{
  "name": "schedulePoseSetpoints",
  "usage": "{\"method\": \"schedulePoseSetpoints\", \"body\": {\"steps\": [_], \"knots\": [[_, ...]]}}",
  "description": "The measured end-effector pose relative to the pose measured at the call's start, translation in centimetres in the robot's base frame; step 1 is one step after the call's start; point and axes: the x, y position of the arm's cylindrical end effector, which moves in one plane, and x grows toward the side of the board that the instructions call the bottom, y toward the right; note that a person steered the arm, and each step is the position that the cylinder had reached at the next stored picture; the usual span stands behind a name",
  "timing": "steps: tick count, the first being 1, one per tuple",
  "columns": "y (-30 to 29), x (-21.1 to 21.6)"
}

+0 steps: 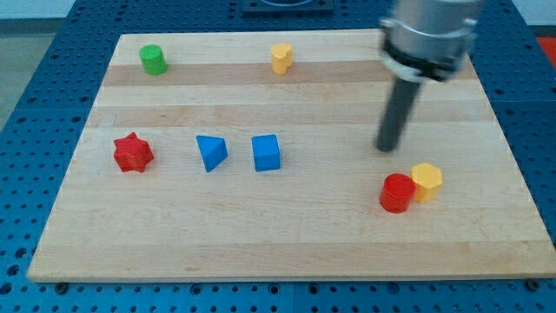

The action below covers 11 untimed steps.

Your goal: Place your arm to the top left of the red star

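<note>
Currently my tip rests on the worktop toward the view's right, just above the red cylinder and yellow block; no hand is fitted. Red star sits near the view's left edge, well apart, with the blue wedge and blue cube between.

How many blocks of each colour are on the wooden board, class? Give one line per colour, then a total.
Red: 2, the red star and the red cylinder
Blue: 2, the blue triangle and the blue cube
Yellow: 2, the yellow block at the top and the yellow hexagon
Green: 1, the green cylinder
Total: 7
</note>
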Motion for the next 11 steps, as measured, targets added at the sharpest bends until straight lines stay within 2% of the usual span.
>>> {"method": "schedulePoseSetpoints", "body": {"steps": [2, 5, 6, 7, 8, 9, 10, 11], "knots": [[-5.5, -2.4], [-27.4, -6.5], [-28.7, -6.8], [-31.0, -4.7], [-32.8, -4.5], [-33.2, -1.1], [-33.5, -1.0], [-31.4, 4.0]]}}
